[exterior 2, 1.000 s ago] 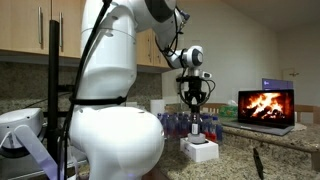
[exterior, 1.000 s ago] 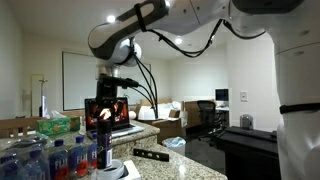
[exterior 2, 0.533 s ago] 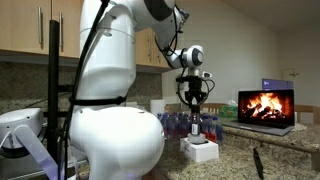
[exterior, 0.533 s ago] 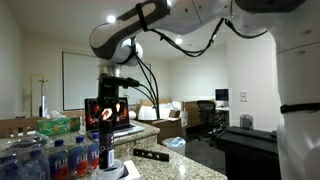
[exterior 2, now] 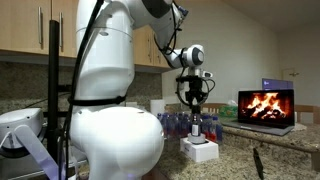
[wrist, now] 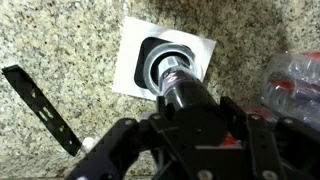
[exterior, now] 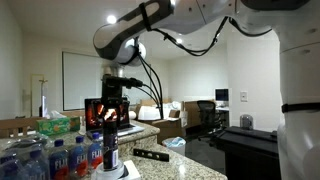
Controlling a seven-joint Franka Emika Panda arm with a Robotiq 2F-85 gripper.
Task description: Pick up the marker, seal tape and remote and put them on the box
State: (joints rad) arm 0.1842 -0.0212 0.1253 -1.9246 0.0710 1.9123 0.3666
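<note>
While my gripper (wrist: 192, 112) clamps the marker (wrist: 180, 85) upright over the box (wrist: 130, 55), the remote (wrist: 40, 108) lies right of the jaws.

Colour rundown: speckled beige-brown granite surface (wrist: 60, 40), low white box with dark grey top (wrist: 130, 60), long flat black remote (wrist: 40, 105), glossy black marker with a silvery tip (wrist: 190, 100), green tissue box (exterior: 57, 126), laptop screen (exterior 2: 266, 105) showing orange flames

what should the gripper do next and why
Probably lower a little and open the gripper: it holds the marker upright over the seal tape already on the box. The remote lies on the counter, for afterwards.
</note>
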